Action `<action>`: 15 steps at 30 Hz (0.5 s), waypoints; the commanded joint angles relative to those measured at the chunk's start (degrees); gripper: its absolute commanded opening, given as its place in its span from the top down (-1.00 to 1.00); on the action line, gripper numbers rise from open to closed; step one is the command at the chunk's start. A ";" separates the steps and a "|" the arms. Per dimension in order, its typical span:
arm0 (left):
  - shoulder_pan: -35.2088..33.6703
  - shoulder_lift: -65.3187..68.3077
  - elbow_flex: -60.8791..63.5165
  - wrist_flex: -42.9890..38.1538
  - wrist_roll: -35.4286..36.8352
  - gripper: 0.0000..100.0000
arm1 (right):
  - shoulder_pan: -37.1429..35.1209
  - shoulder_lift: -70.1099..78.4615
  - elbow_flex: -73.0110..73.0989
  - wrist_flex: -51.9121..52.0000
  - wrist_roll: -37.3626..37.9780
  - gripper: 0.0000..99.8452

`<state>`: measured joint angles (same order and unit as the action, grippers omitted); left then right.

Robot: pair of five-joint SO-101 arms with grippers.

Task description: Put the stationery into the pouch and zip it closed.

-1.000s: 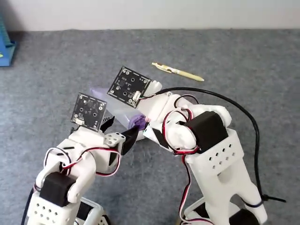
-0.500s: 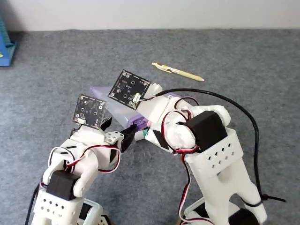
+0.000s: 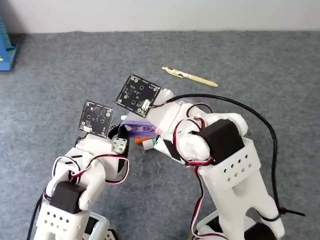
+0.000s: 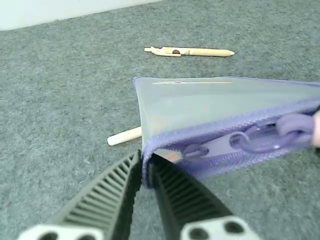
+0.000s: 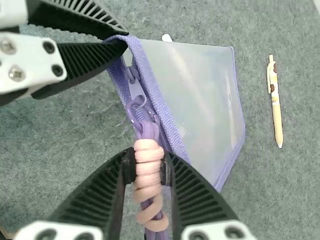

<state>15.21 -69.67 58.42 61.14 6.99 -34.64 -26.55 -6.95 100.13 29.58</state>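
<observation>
A translucent pouch (image 4: 210,105) with a purple zipper edge is held up between both arms. My left gripper (image 4: 145,159) is shut on the pouch's zipper-end corner. My right gripper (image 5: 147,155) is shut on the pink and purple zipper pull cord (image 5: 146,150), across from the left gripper (image 5: 107,47). In the high view the pouch (image 3: 136,129) shows as a narrow purple strip between the wrists. A cream pen (image 3: 189,76) lies on the carpet farther back. An orange item (image 3: 142,140) and a white and green item (image 3: 150,144) lie just below the pouch. A white stick (image 4: 124,136) pokes out from behind the pouch.
Grey carpet covers the whole table (image 3: 260,65). A blue object (image 3: 5,50) stands at the far left edge. A black cable (image 3: 265,125) loops off the right arm's side.
The pouch, lying flatter half a second ago, now stands on edge as a narrow strip between the grippers. The orange and white items have come into sight beneath it. Both grips hold.
</observation>
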 commanded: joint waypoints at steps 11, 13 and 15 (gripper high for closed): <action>-16.79 0.35 -9.63 10.64 0.18 0.98 | 12.70 -2.15 -3.60 1.10 5.01 0.98; -17.49 0.35 -11.47 13.71 0.18 0.98 | 12.97 -2.15 -3.60 1.10 5.19 0.98; -17.41 0.35 -13.41 16.88 0.18 0.98 | 13.05 -2.15 -3.60 1.01 5.01 0.98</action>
<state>-0.79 -69.23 50.07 74.15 6.99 -23.21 -26.64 -7.03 100.22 33.89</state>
